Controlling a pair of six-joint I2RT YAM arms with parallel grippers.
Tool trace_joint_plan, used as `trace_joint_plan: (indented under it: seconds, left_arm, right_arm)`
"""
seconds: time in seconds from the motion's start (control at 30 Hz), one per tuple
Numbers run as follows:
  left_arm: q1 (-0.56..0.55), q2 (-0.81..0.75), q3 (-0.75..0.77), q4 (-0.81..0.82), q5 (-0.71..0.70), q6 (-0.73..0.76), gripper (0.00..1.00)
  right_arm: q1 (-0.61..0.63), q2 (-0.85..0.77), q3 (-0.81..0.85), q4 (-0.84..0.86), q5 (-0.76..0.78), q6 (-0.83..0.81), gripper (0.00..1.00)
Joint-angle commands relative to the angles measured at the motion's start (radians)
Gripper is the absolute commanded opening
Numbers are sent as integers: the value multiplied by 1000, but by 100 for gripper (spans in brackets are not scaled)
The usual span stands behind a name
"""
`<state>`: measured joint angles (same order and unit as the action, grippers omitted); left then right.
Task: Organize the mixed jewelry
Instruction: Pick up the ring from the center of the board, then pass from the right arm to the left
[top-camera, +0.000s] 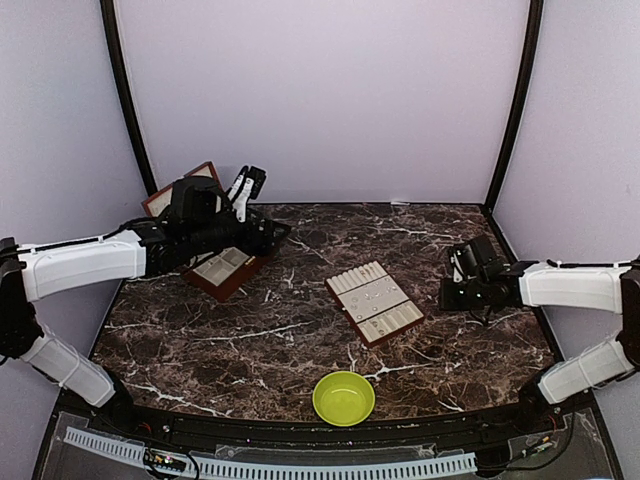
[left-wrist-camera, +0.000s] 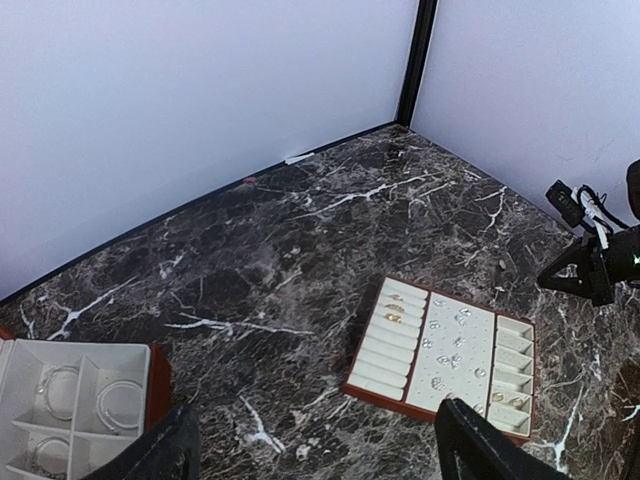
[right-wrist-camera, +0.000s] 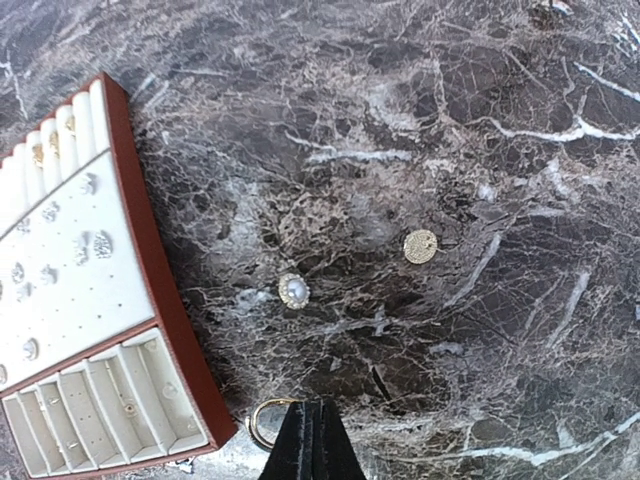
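Marble tabletop: left end effector tilts upward, spread wide; right end effector (closed tight) low.

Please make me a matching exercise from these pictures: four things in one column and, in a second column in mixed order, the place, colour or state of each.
Column one:
1. bowl
2. wire hoops
3. gold disc
4. right pincer

Column two:
A. shut
B. in the compartments of the hinged box
C. yellow-green
D. flat on the marble table, apart from the tray

Pairs: 1-C, 2-B, 3-D, 4-A.
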<state>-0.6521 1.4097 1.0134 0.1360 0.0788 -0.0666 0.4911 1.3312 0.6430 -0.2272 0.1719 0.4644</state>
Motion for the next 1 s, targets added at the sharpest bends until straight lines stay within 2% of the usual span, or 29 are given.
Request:
trace_joint_plan:
  seconds: [0.0, 0.2, 0.33, 0.5, 0.73, 0.97]
  left_arm:
    - [-73, 24, -1, 122, -97, -73, 84]
    - [-142, 125, 16, 250, -88, -205, 82]
    - [-197, 218, 66, 260, -28, -268, 81]
    - [-270, 291, 120, 304, 24, -319, 80]
    - [-311, 379, 165, 354, 79, -387, 79]
    - [-323, 429, 214, 348, 105, -403, 64]
  right_arm:
    - [8, -78, -38, 95, -15, -6, 0]
    - [22, -183, -106, 253, -115, 9, 0]
    - [60, -224, -143, 367, -153, 31, 0]
    - [124, -202, -141, 443, -154, 23, 0]
    - [192, -170, -111, 522, -167, 0, 0]
    - [236, -141, -101, 576, -166, -21, 0]
